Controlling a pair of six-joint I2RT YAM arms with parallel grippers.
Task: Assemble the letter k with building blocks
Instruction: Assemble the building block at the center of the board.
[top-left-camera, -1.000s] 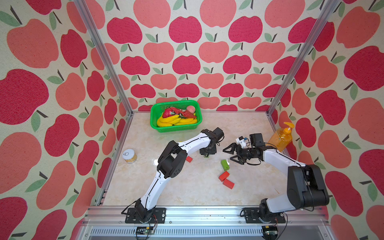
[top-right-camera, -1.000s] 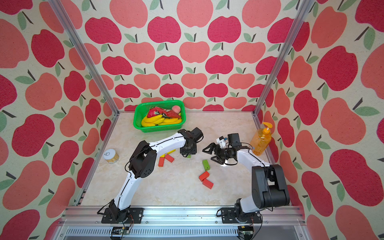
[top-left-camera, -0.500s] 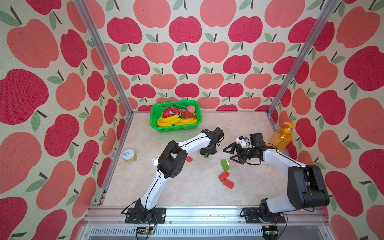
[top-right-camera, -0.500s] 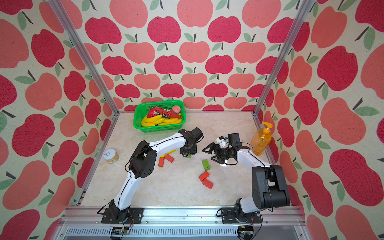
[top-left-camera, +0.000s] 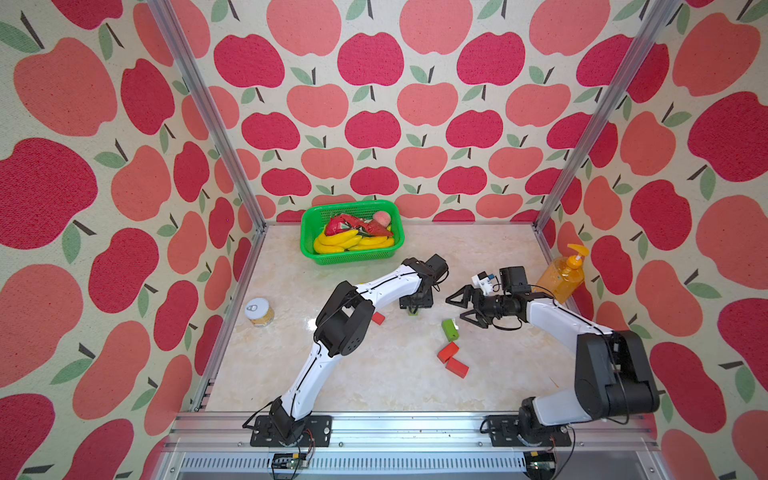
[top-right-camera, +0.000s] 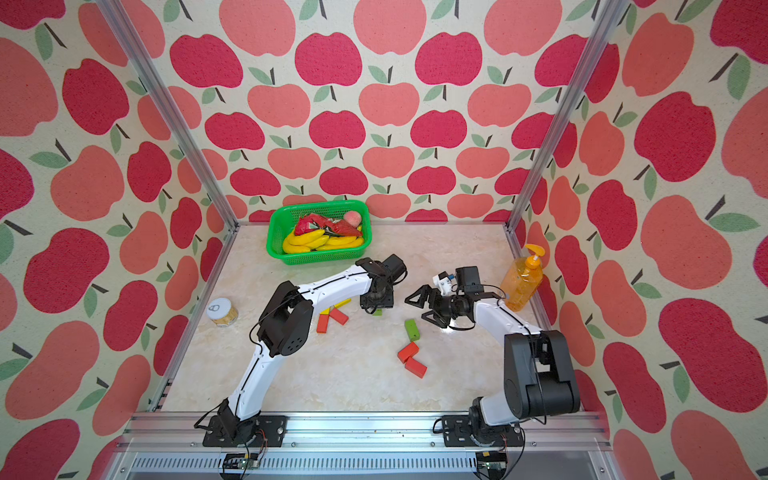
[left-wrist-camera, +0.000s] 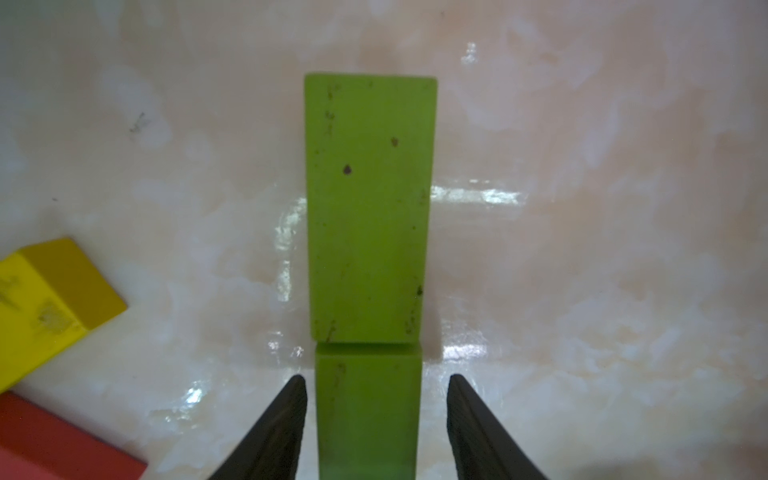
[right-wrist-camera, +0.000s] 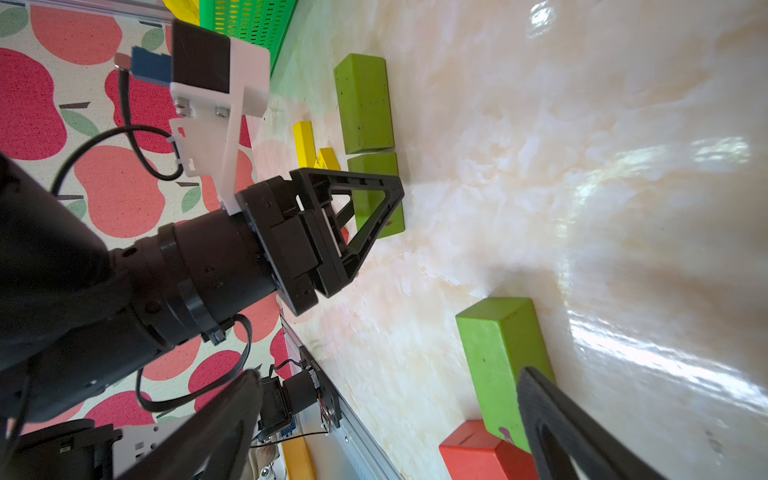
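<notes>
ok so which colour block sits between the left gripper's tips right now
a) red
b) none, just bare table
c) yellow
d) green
d: the left wrist view shows a green block between the tips of the left gripper, lying end to end with a second green block.

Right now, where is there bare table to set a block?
Bare: the near strip between arm bases and the red pair; the back stretch between basket and soap bottle. Crowded: mid-table, around the left pincer and its green blocks, and the right pincer by the loose green block.
</notes>
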